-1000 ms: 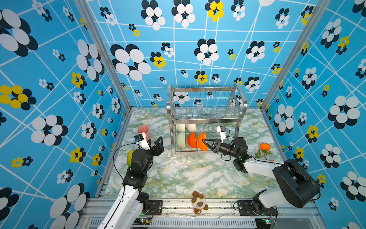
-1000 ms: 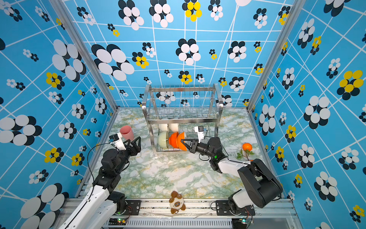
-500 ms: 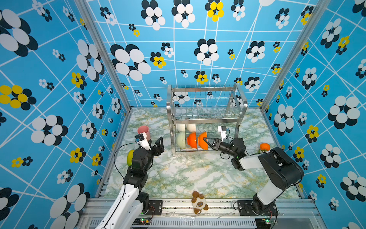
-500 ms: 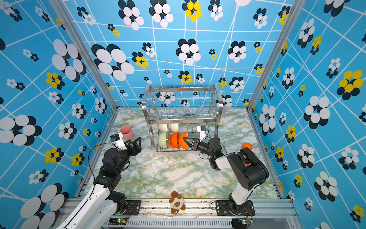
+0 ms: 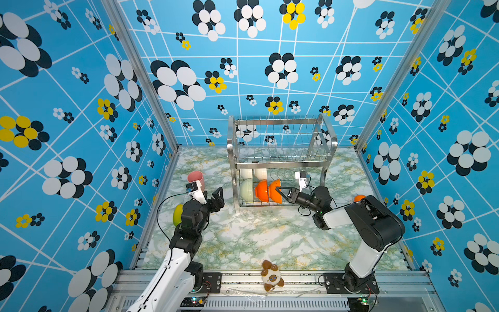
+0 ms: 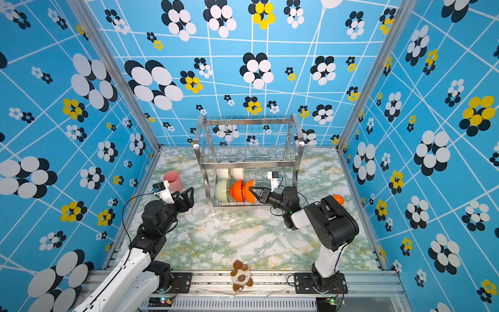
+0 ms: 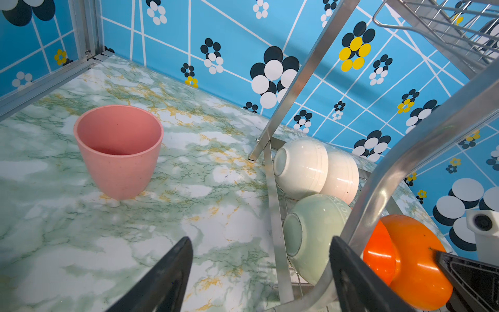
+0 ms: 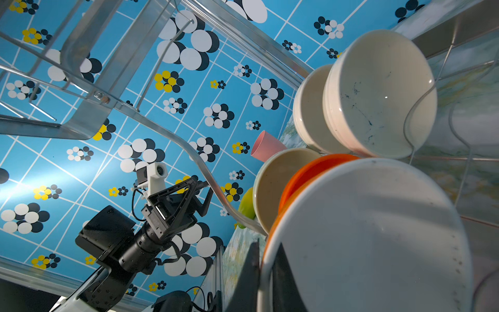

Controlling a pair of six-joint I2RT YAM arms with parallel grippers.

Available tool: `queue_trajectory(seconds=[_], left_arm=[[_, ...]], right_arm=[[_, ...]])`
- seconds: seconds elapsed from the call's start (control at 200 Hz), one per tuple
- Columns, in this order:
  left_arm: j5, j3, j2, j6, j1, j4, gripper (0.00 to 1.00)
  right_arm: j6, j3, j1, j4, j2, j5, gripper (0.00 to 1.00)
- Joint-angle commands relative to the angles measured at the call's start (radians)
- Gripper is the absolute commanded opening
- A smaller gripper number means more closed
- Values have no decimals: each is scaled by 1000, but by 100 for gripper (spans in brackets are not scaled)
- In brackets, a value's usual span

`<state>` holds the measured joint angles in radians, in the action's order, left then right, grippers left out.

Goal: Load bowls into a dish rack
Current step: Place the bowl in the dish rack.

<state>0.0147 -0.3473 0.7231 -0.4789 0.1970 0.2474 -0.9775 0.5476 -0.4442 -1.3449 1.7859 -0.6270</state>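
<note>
Light: bright and even in both top views | Glare: white patch on the blue wall (image 8: pixel 67 173) in the right wrist view | Shadow: grey band across the nearest bowl (image 8: pixel 378 243), which looks fuzzy | Edges: wall lines bend.

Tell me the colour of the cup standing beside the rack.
The cup is plain pink. The left wrist view shows it best.
</note>
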Motion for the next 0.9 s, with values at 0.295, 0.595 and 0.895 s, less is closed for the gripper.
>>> queue_trajectory(seconds=[0.295, 0.595, 0.895], left_arm=[[-10, -26, 8, 9, -9, 38, 81], [-12, -33, 19, 7, -8, 41, 81], [-23, -47, 39, 2, -8, 49, 81]], right_arm=[[5, 30, 12, -62, 65, 29, 11], [12, 14, 35, -62, 76, 29, 12], [15, 3, 43, -60, 89, 13, 18]])
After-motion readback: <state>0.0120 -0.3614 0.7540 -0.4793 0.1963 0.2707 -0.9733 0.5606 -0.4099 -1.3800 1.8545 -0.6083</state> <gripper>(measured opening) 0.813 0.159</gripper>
